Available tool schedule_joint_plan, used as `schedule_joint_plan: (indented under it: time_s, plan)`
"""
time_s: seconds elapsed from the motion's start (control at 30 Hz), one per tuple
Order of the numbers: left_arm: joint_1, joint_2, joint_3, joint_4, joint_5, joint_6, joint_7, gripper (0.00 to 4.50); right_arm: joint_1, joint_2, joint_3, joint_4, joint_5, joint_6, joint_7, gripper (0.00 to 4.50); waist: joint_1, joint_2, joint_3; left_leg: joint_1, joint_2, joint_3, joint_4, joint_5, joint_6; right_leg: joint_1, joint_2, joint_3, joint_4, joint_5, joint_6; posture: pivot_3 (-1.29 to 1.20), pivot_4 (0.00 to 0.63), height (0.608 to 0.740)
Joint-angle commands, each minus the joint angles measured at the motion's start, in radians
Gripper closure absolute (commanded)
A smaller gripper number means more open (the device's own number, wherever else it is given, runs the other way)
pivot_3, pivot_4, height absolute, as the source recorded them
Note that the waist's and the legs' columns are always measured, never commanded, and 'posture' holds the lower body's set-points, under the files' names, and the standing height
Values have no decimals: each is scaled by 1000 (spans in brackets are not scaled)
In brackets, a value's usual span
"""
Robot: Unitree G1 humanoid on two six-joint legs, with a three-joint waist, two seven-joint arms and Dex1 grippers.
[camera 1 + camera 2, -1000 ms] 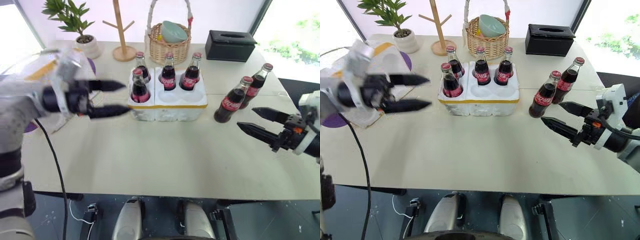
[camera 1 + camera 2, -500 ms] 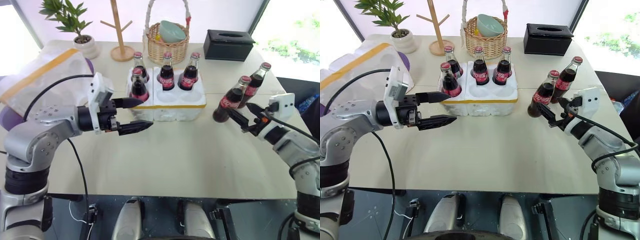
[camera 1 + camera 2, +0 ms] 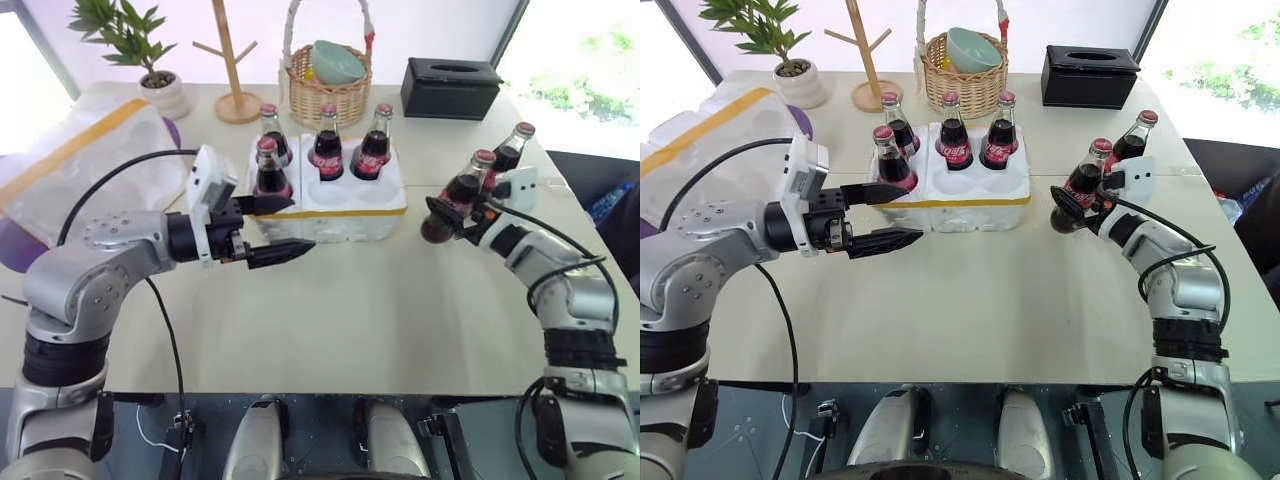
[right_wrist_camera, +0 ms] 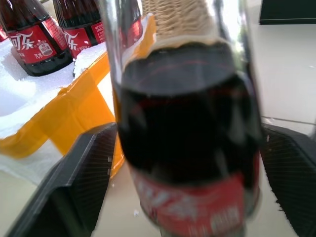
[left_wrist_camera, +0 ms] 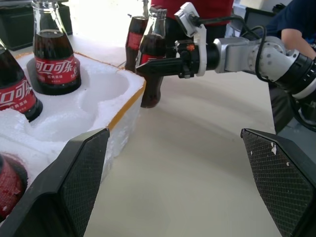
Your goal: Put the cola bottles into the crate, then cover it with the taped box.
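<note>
Dark glass filled the right wrist view: the nearer of the 2 loose cola bottles (image 3: pixel 462 192) stood between the black fingers (image 4: pixel 81 177) of the right gripper (image 3: pixel 447 214), which bracketed its lower body just beside the glass on each side. Whether they had clamped it could not be told; the grip looked to be forming rather than finished. The bottle stood on the table (image 3: pixel 400 300), to the right of the crate (image 3: pixel 345 210) and a little apart from it.

To do this step well, the squeeze should probably settle below the red label, where the body is widest, before any lift. The lift would then need to go straight up so the base clears the crate's yellow-taped rim, and the second loose bottle (image 3: pixel 510 152), standing just behind, should not be knocked. The bottle ought to stay upright on the way to an empty well.

The left gripper (image 3: pixel 278 228) hovered with its fingers spread wide and holding nothing, just in front of the crate's left end, near the front-left bottle (image 3: pixel 268 172).

Counted: 6 cola bottles, 4 seated in the crate and 2 on the table; 6 wells, 2 of them empty in the front row; 1 crate; 1 taped box (image 3: pixel 80 165), lying far left, not yet used.
</note>
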Motion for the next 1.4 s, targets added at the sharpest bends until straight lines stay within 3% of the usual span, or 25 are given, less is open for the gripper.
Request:
schedule_joint_plan:
  time_s: [0.03, 0.27, 0.47, 0.8, 0.97, 1.3, 1.4]
  plan:
    - [-21, 4, 11, -22, -16, -18, 2, 0, -26, 2, -24, -23, 11, -22, 30, 1695, -1, 0, 0, 0, 0, 0, 0, 0, 0, 0, 0, 0, 0, 0, 0, 0, 150, 736]
    - [-7, 28, 47, -24, -28, -11, 15, 0, -70, -18, -110, -188, 141, 75, 33, 1680, -3, 4, 2, -2, 0, 0, 0, 0, 0, -3, 0, 0, 0, 0, 0, 0, 150, 736]
    - [38, 74, 125, -42, -68, 8, 42, 0, -258, 30, -92, -295, 284, 200, 13, 1680, -27, 7, 4, -6, 0, 1, -1, 0, 0, -10, 0, 2, 2, 0, 0, 0, 150, 736]
    - [82, 80, 175, -63, -78, -11, 110, 0, -390, 227, 155, -146, 123, 117, 53, 1680, -20, 6, 3, -7, 0, 1, -1, 0, 0, -9, 0, 1, 2, 0, 0, 0, 150, 736]
    - [98, 76, 189, -77, -85, -15, 136, 0, -401, 317, 211, -6, 38, 44, 56, 1680, -25, 6, 3, -7, 0, 1, -1, 0, 0, -9, 0, 1, 2, 0, 0, 0, 150, 736]
    - [110, 80, 190, -86, -97, -25, 161, 0, -431, 329, 319, 161, -147, -48, 148, 1680, -28, 6, 3, -6, 0, 1, -1, 0, -1, -9, 0, 1, 2, 0, 0, 0, 150, 736]
    - [101, 76, 175, -79, -90, -33, 161, 0, -437, 335, 327, 174, -171, -36, 160, 226, -30, 6, 3, -6, 0, 1, -1, 0, -1, -9, 1, 1, 2, 0, 0, 0, 150, 736]
